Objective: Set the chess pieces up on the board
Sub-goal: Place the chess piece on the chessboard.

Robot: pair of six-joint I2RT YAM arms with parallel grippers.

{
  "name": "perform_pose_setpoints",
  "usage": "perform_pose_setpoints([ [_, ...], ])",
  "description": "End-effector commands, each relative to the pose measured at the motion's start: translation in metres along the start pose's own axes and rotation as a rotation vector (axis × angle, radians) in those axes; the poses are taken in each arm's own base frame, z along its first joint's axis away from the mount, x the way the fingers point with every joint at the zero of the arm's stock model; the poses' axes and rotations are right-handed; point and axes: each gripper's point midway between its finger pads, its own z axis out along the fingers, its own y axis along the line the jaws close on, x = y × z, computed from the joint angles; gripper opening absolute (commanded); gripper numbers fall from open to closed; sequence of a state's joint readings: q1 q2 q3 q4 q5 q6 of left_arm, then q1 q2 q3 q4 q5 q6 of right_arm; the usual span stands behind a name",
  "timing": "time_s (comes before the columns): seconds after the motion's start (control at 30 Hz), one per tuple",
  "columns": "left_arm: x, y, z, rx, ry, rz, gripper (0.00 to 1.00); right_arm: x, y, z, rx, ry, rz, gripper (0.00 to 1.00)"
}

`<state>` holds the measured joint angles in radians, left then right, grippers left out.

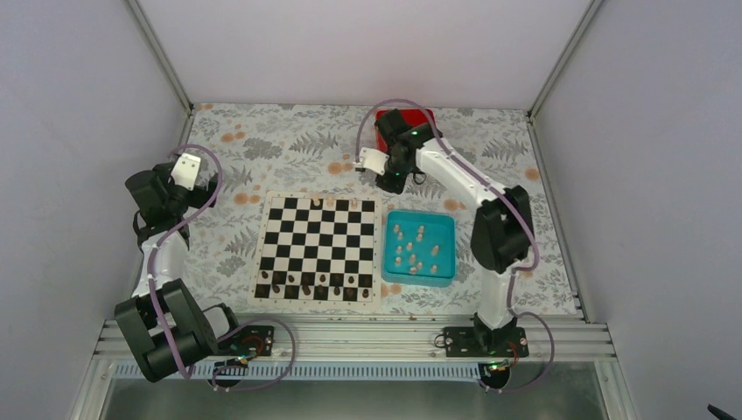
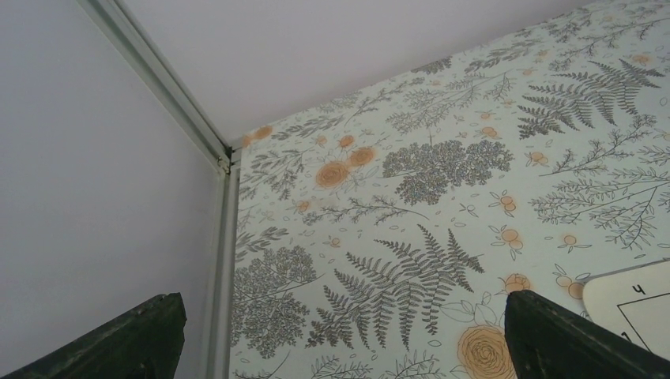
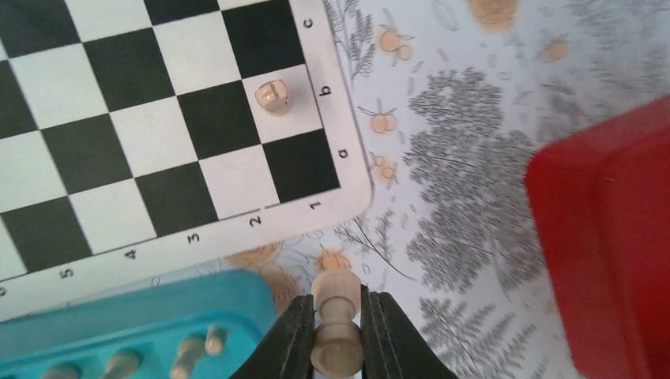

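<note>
In the overhead view the board [image 1: 319, 248] lies flat on the flowered counter [image 1: 262, 149] at mid-frame, just above the arm bases. Dark brown pieces [image 1: 306, 282] stand along its bottom two rows. Just right of the board, with a thin strip of counter between them, sits the teal tray [image 1: 419, 282], which holds a loose scatter of pale chess pieces [image 1: 413, 248]. Higher in the frame the right arm [image 1: 455, 171] reaches over the counter above the tray's upper left corner. It partly hides the red box [image 1: 424, 116] near the top centre.

In the right wrist view the right end effector [image 3: 338, 300], at bottom centre, is clenched on one held piece [image 3: 337, 347]. This pale piece is pinched from both sides and lies along the fingers [image 3: 294, 343]. The tray's corner shows at lower left, the red box at the right edge and the board's corner at upper left. On the board a lone piece [image 3: 273, 96] rests on the white edge square beside the letter b.

In the left wrist view the left end effector [image 2: 341, 298] is released. Its fingers sit in the two lower corners with only bare counter between them. A corner of the board shows at the lower right edge.
</note>
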<state>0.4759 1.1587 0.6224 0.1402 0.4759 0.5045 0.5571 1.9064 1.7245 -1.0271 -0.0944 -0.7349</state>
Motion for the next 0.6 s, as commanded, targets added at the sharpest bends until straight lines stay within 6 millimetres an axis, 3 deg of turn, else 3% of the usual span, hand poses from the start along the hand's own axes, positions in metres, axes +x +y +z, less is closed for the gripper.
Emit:
perform_pose_setpoints([
  [0.0, -0.004, 0.003, 0.001, 0.003, -0.023, 0.009, 1.0, -0.007, 0.003, 0.037, -0.052, 0.033, -0.02, 0.13],
  [0.23, -0.001, 0.007, 0.001, -0.003, -0.02, 0.011, 1.0, -0.018, 0.014, 0.079, -0.111, 0.055, -0.042, 0.14],
  [0.57, 0.005, 0.005, 0.005, 0.015, -0.017, -0.001, 1.0, -0.02, 0.022, 0.102, -0.128, 0.08, -0.057, 0.15],
])
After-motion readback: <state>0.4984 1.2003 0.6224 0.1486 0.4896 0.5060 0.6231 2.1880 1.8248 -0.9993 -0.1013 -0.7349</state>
